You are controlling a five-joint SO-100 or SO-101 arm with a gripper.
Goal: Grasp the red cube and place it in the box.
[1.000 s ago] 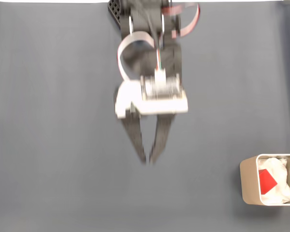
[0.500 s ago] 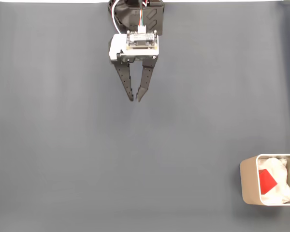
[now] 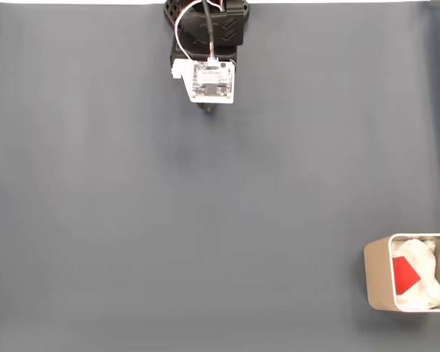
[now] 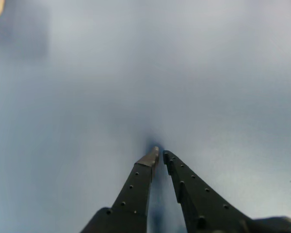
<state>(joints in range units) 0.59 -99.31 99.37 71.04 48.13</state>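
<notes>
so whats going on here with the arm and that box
A small bright red cube already lies on crumpled white paper inside the beige rounded box at the lower right edge of the fixed view. The black two-finger gripper holds nothing; in the wrist view its fingertips are almost together above the grey table cover. The arm is folded at the top edge, far from the box.

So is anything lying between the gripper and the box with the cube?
Nothing visible does. In the fixed view the grey mat lies bare between the gripper at the top and the box at lower right, where the cube already sits.
</notes>
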